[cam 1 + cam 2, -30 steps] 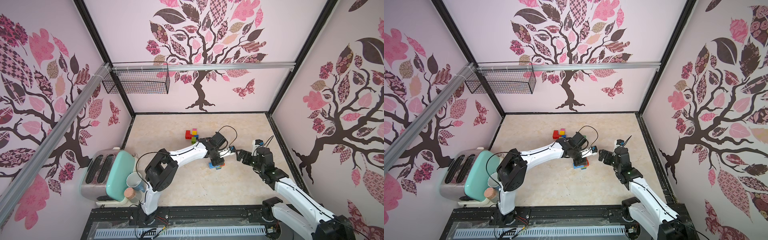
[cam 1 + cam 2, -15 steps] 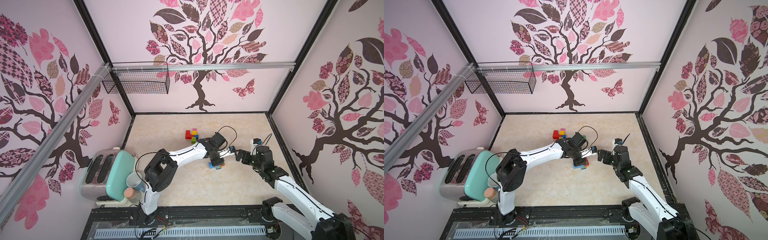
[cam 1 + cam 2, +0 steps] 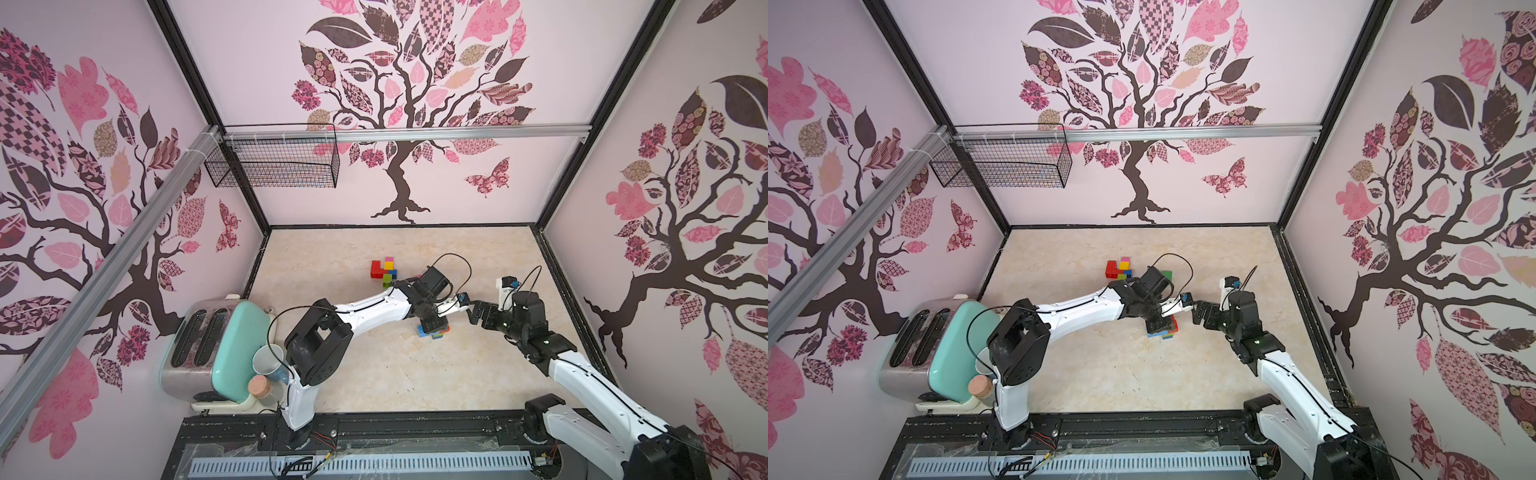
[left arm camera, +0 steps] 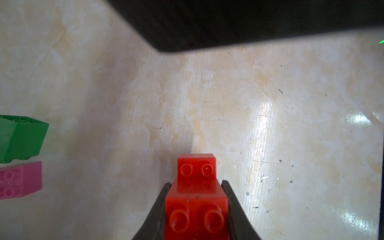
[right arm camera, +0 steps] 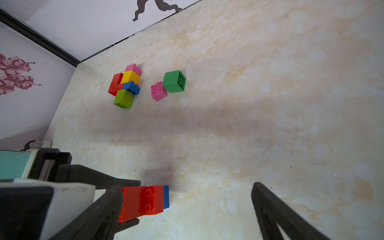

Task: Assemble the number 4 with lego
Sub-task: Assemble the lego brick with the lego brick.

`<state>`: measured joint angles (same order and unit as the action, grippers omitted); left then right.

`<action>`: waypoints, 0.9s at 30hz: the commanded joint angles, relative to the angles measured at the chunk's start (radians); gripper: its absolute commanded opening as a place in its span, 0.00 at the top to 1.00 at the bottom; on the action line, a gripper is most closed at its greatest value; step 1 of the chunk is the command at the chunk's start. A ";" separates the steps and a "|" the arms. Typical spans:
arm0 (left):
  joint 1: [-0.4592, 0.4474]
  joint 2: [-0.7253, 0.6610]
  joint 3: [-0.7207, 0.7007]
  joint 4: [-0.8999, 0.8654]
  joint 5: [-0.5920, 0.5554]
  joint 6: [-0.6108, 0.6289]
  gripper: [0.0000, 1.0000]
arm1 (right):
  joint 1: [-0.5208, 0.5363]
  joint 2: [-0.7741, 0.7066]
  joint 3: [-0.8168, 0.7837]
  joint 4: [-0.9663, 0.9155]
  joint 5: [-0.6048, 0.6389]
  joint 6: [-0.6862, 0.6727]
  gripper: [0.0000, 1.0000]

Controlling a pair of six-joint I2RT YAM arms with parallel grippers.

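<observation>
My left gripper (image 3: 433, 322) (image 4: 196, 199) is shut on a red stepped lego piece (image 4: 196, 187) (image 5: 142, 202), held low over the floor, and a blue brick (image 5: 165, 196) sits on the piece's far side. My right gripper (image 3: 471, 309) (image 5: 187, 207) stands open just to the right of that piece, with nothing between its fingers. Further back lies a joined cluster of red, yellow, pink, blue and lime lego (image 3: 384, 270) (image 3: 1119, 269) (image 5: 125, 85). A loose green brick (image 5: 174, 81) (image 4: 20, 139) and a pink brick (image 5: 159, 92) (image 4: 18, 180) lie beside it.
A teal and steel toaster (image 3: 208, 345) stands at the left front, with a cup (image 3: 268, 361) and a cork-topped jar (image 3: 259, 384) next to the left arm's base. A wire basket (image 3: 274, 162) hangs on the back wall rail.
The right arm has crept slightly left, towards the held red piece. The left arm and its grip have not moved.
</observation>
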<state>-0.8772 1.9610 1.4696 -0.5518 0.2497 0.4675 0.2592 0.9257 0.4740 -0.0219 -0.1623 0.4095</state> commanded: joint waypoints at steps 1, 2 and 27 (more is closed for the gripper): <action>-0.002 0.024 -0.054 0.005 0.013 0.026 1.00 | -0.005 0.002 0.021 -0.005 -0.001 -0.018 0.01; -0.001 0.021 -0.060 0.009 0.015 0.029 1.00 | -0.005 0.004 0.021 -0.005 0.002 -0.017 0.01; -0.001 -0.037 -0.066 -0.003 0.008 0.068 1.00 | -0.005 0.005 0.029 -0.022 0.024 -0.024 0.01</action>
<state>-0.8734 1.9221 1.4117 -0.5140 0.2638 0.5079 0.2592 0.9321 0.4740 -0.0265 -0.1501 0.3985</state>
